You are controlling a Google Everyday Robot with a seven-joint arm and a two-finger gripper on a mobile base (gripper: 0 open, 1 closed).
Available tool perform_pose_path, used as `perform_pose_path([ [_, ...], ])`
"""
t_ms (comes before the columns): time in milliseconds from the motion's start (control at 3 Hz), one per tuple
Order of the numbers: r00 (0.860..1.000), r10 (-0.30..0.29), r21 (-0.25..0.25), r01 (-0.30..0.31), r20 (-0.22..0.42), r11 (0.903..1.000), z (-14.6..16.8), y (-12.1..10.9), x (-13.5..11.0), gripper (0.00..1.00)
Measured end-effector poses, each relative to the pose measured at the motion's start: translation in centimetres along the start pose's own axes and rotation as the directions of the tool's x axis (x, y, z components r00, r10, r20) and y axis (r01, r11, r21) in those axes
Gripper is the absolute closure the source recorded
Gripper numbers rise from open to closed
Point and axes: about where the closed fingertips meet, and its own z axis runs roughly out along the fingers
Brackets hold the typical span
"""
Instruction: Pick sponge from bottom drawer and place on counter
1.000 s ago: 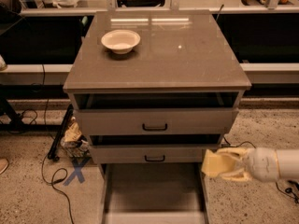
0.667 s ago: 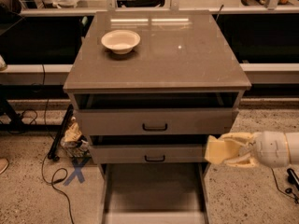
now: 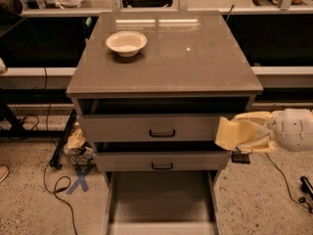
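Note:
My gripper (image 3: 238, 132) comes in from the right edge and is shut on the pale yellow sponge (image 3: 228, 133). It holds the sponge in the air beside the cabinet's right front corner, level with the upper drawers and below the counter (image 3: 195, 58). The bottom drawer (image 3: 161, 199) is pulled out at the bottom of the view; the part of its grey floor that shows is bare. The counter is a glossy grey-brown top.
A cream round bowl (image 3: 126, 42) sits on the counter's back left. Two upper drawers with black handles (image 3: 162, 132) stand slightly open. Cables and a blue X mark (image 3: 78, 181) lie on the floor at left. A small dark object (image 3: 240, 156) lies on the floor at right.
My gripper has risen with the sponge, from level with the middle drawer up to level with the top drawer, staying at the cabinet's right side.

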Motion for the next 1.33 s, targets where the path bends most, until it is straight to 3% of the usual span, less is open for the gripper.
perform_pose_path([
  [333, 1.0, 0.006, 0.073, -0.005, -0.024, 0.9974, -2.6, -2.6, 0.2, 1.0],
  [667, 0.999, 0.033, 0.167, -0.031, -0.012, 0.9855, -5.3, -6.6, 1.0, 1.0],
  [1000, 0.998, 0.06, 0.232, -0.058, -0.002, 0.9711, -7.2, -11.6, 3.2, 1.0],
  [1333, 0.997, 0.079, 0.248, -0.078, 0.005, 0.9657, -5.9, -19.2, 5.6, 1.0],
])
